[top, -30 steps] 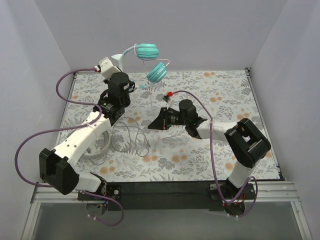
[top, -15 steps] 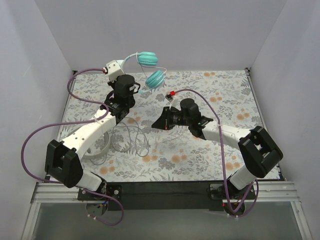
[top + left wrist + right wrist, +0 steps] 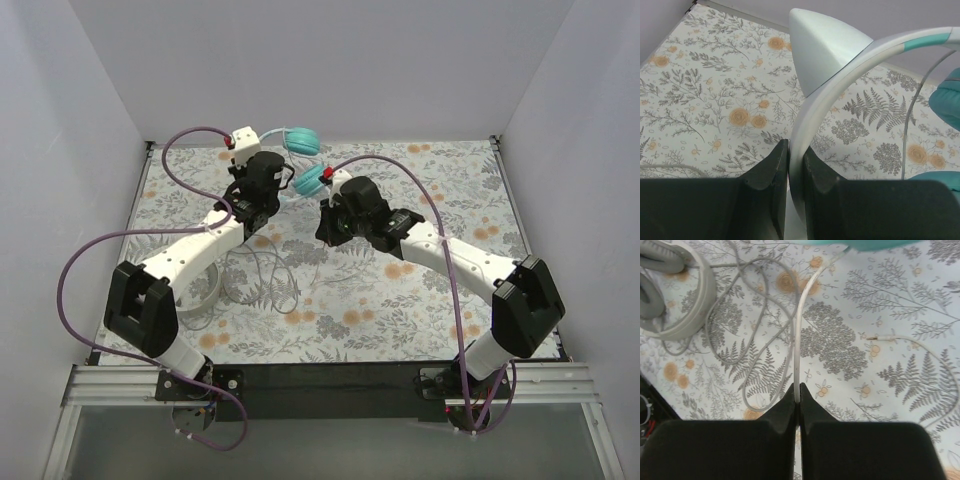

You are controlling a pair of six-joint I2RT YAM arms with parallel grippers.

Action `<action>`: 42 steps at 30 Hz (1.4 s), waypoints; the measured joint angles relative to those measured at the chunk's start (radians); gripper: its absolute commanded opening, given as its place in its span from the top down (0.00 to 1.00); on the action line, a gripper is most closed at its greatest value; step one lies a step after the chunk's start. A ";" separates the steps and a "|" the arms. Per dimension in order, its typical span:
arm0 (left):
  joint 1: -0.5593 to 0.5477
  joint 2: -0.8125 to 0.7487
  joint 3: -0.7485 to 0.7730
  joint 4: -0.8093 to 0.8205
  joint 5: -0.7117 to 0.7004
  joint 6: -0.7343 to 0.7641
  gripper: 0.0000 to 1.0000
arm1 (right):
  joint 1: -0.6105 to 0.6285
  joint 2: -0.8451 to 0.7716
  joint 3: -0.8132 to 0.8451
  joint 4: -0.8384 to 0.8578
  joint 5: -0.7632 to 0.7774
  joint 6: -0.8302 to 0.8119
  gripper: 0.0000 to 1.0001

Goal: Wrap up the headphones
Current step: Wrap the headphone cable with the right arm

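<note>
The teal headphones [image 3: 300, 142] hang above the back of the table. My left gripper [image 3: 264, 172] is shut on their pale headband [image 3: 805, 110]; it shows between the fingertips in the left wrist view [image 3: 796, 150], with a teal ear cup [image 3: 951, 95] at the right. My right gripper [image 3: 328, 226] is shut on their thin white cable [image 3: 798, 335], just below the lower ear cup [image 3: 308, 180]; in the right wrist view [image 3: 798, 390] the cable runs up from the tips. Its plug [image 3: 875, 339] lies on the cloth. The white-grey headphones [image 3: 196, 292] lie flat at the left, also in the right wrist view [image 3: 675, 305].
The thin grey cable [image 3: 266, 272] of the white-grey pair lies in loose loops on the floral cloth [image 3: 440, 300], also seen in the right wrist view [image 3: 760, 320]. Purple robot cables [image 3: 85, 270] arc over both arms. Pale walls close the back and sides.
My left gripper has carried the teal headphones down. My right gripper has moved slightly back and right, up close under the ear cups, keeping the white cable.
</note>
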 measured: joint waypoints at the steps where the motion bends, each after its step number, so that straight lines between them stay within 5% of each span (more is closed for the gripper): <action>1: -0.002 0.006 0.005 -0.010 -0.002 0.000 1.00 | 0.005 0.000 0.016 -0.026 0.019 -0.018 0.99; 22: -0.088 0.073 0.063 -0.136 0.018 0.056 1.00 | 0.031 0.081 0.322 -0.284 0.389 -0.304 0.99; 42: -0.109 0.073 0.082 -0.274 0.232 -0.008 1.00 | 0.031 -0.008 0.201 -0.067 0.515 -0.359 0.94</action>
